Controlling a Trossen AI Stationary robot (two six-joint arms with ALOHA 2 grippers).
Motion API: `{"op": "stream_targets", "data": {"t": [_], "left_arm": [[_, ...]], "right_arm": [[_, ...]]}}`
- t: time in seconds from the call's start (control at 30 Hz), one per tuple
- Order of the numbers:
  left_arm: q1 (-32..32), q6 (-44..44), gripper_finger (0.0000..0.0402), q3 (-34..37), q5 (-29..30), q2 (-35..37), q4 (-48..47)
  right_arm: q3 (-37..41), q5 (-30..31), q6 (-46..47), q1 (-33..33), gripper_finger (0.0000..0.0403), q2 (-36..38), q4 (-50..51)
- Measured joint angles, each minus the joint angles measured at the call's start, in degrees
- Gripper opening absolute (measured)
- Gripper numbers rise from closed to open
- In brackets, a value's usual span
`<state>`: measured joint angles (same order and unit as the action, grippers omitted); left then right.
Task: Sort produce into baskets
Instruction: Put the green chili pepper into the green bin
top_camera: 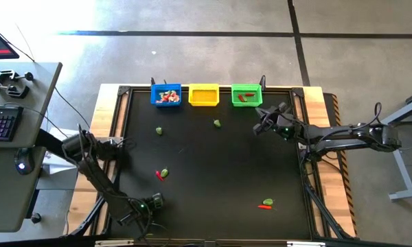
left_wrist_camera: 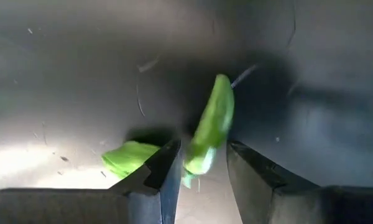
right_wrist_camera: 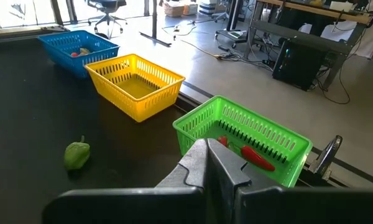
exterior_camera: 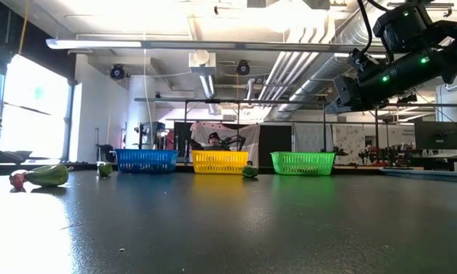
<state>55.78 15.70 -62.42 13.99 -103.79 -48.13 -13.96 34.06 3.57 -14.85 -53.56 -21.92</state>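
The left gripper [left_wrist_camera: 202, 177] sits low at the bench's [top_camera: 213, 171] near-left corner, jaws parted around a slim green pod [left_wrist_camera: 211, 127] whose long axis runs out ahead between them — not yet clamped, as far as I can judge. A second green piece [left_wrist_camera: 127, 158] lies just beside one finger. The right gripper [right_wrist_camera: 206, 163], jaws pressed together and empty, hovers near the green basket [right_wrist_camera: 248, 140]; the baskets stand at the far edge, well apart from the pod.

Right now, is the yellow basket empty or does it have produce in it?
Empty. The right wrist view looks down into the yellow basket and shows only bare mesh floor, while the green basket beside it holds red pieces.
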Motion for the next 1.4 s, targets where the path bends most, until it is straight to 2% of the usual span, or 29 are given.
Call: {"op": "stream_targets", "data": {"t": [0.2, 0.33, 0.47, 0.6, 0.77, 0.93, 1.07, 1.2, 1.3, 1.4], "left_arm": [[-0.10, -0.58, 0.0098, 0.19, -0.16, 0.00, 1.11], [-0.65, -3.10, 0.0053, 0.20, -1.39, 0.02, 1.00], [-1.02, -9.99, 0.0010, 0.18, -1.50, 0.08, 0.41], [-1.56, -14.89, 0.0008, 0.12, -1.55, 0.90, -1.10], [-1.55, -25.21, 0.0003, -0.74, -1.15, 3.71, -9.28], [-3.37, -37.70, 0.0001, 0.91, 0.02, 10.38, -12.31], [-7.12, -41.13, 0.0001, 3.05, 2.13, 17.14, -11.04], [-14.00, -40.44, 0.0001, 7.83, 0.97, 23.43, -2.08], [-20.33, -37.73, 0.0000, 13.18, -4.14, 26.93, 9.72], [-26.83, -34.43, 0.0000, 18.76, -12.49, 29.55, 25.15]], "right_arm": [[0.00, 0.00, -0.14, 0.01, 0.0000, 0.00, 0.00], [0.01, 0.00, -0.16, 0.00, 0.0000, 0.00, -0.01], [0.00, 0.02, -0.60, 0.01, 0.0000, 0.00, -0.01], [0.00, 0.02, -0.63, -0.08, 0.0000, 0.00, -0.07], [-0.01, 0.00, -0.63, -0.52, 0.0000, 0.00, -0.09], [-0.01, 0.02, -0.97, -0.52, 0.0000, 0.00, -0.12], [0.00, 0.02, -1.03, -0.52, 0.0000, 0.00, -0.12], [0.00, 0.02, -1.03, -0.52, 0.0000, 0.00, -0.12], [-0.01, 0.02, -1.03, -0.52, 0.0000, 0.00, -0.12], [-0.01, 0.02, -1.03, -0.52, 0.0000, 0.00, -0.10]]}}
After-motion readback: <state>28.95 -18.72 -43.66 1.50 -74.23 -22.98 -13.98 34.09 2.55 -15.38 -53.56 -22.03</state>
